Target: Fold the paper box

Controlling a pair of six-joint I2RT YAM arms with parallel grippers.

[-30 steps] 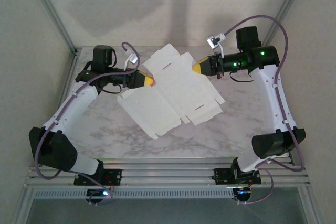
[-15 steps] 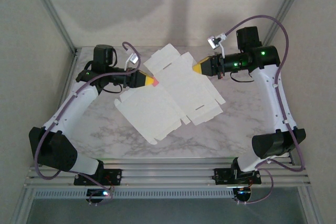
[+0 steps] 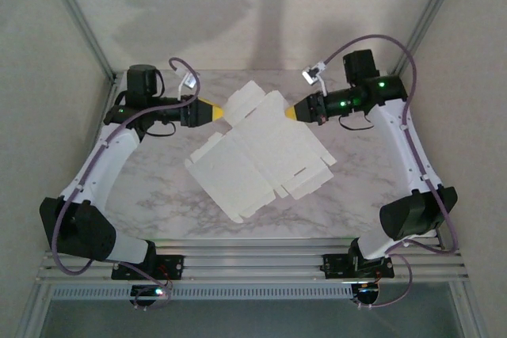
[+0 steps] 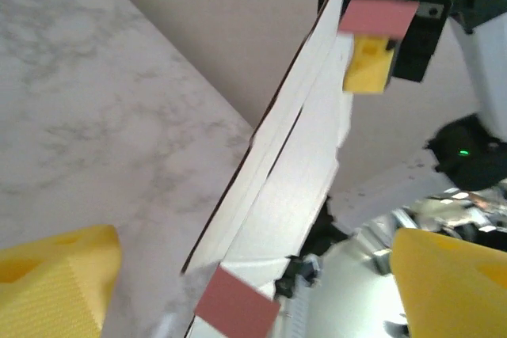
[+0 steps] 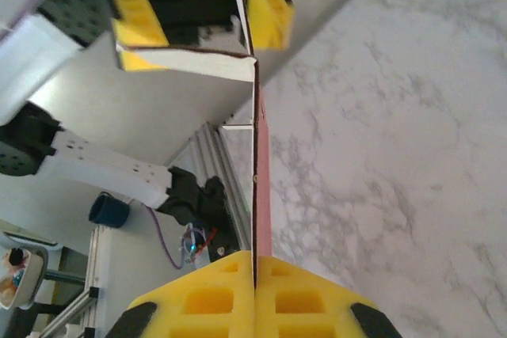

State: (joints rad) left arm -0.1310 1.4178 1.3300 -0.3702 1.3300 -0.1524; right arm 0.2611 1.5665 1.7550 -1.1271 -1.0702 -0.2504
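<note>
We look down from above and behind the arm bases (image 3: 146, 263), at the bottom of the frame, over the whole marble table (image 3: 150, 187). Each wrist camera peers closely past its own yellow fingers (image 4: 55, 279) toward the other; both share the paper box (image 5: 261, 187), edge-on mid-frame.

paper box (image 3: 261, 152): you have one.
arms: you have two, the left arm (image 3: 111, 148) and the right arm (image 3: 404, 144).
grippers: two, the left gripper (image 3: 219, 111) and the right gripper (image 3: 290, 111).
yellow fingers (image 4: 55, 275): four, two per gripper.
table (image 3: 158, 187): you have one.
</note>
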